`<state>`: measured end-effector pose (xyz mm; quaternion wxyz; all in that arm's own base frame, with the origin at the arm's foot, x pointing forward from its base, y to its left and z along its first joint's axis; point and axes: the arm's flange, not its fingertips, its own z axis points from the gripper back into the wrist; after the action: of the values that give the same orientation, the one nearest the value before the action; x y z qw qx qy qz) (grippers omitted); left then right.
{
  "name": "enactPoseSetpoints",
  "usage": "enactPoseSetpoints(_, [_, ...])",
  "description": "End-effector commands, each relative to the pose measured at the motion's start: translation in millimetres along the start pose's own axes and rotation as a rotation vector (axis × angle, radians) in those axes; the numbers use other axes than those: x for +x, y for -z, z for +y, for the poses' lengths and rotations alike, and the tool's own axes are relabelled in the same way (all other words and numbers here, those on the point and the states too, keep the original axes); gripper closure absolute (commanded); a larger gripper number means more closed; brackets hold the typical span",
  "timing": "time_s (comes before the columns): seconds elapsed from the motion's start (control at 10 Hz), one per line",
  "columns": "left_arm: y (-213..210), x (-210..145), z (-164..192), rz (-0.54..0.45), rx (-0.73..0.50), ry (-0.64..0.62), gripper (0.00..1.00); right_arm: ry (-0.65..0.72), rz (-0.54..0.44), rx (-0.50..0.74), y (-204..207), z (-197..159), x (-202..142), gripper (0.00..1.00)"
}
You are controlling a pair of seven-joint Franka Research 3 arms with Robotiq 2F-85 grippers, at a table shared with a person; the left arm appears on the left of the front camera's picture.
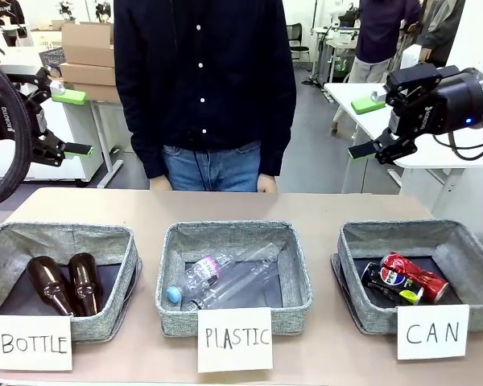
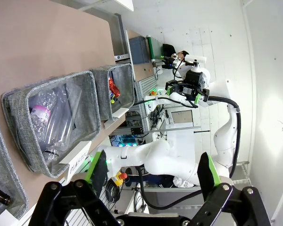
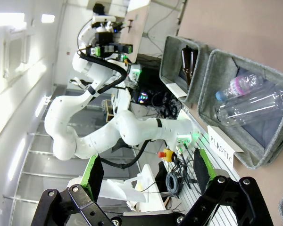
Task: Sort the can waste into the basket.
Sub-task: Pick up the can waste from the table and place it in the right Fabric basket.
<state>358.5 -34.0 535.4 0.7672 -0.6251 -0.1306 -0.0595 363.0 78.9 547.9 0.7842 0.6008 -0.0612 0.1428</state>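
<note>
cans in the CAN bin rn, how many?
2, both in the CAN basket: red can toward the right, black-blue can touching its left side. Nothing seems hidden beneath them.

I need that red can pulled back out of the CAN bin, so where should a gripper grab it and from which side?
Grip the red can across the middle of its body, coming straight down from above. It lies on its side against the black-blue can inside the CAN basket, so the walls probably block any sideways approach.

A dented red metal can (image 1: 414, 276) and a black-blue metal can (image 1: 389, 284) lie side by side, touching. Both rest inside the grey woven-fabric basket (image 1: 362, 312) carded "CAN", below the right gripper (image 1: 377, 124).
</note>
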Motion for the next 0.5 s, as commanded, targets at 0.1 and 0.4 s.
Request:
enactPoseSetpoints(0.1, [-2.2, -1.0, 0.5, -0.003, 0.003, 0.017, 0.00, -0.024, 0.007, -0.001, -1.8, -0.2, 0.2, 0.00])
enactPoseSetpoints(0.4, [-2.2, -1.0, 0.5, -0.003, 0.003, 0.017, 0.00, -0.024, 0.007, -0.001, -1.8, -0.2, 0.2, 0.00])
